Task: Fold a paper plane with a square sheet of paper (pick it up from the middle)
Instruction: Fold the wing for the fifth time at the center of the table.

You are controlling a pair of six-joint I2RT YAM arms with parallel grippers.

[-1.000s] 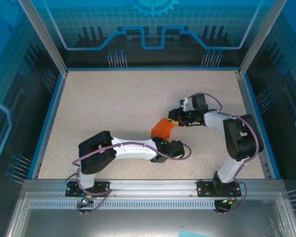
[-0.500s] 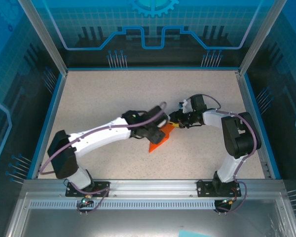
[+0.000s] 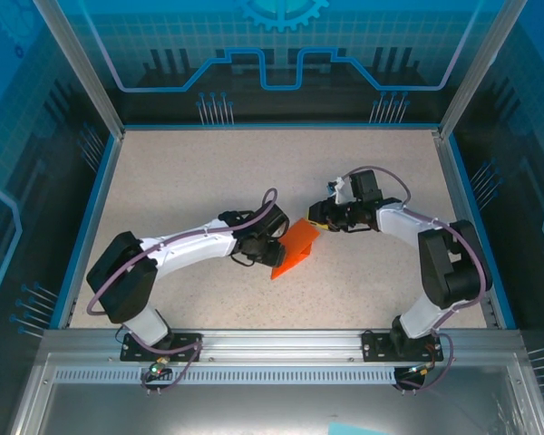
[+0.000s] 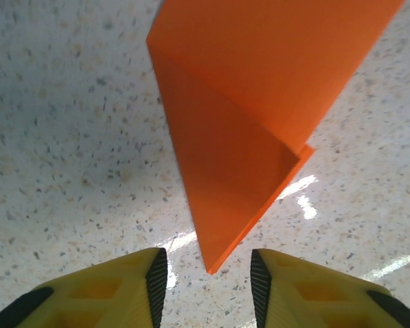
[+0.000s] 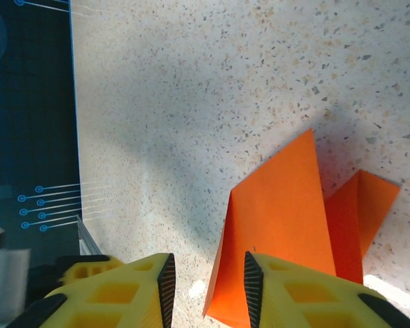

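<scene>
1. Within the last second, our left gripper (image 4: 208,273) has turned and shifted a little at the paper plane (image 3: 293,249). Its jaws are narrower but open around the pointed tip.
2. Our right gripper (image 5: 206,273), jaws parted, straddles the opposite edge. We judge folding unfinished.
3. The plane lies on the table (image 3: 190,181) between the grippers: bright orange, layered, one flap raised.

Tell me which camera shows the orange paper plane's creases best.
Left wrist view: the paper plane is close up, with a long crease and its pointed tip sharp. The right wrist view shows it as two raised flaps, partly cut off. The top view shows it as a small orange wedge.
</scene>
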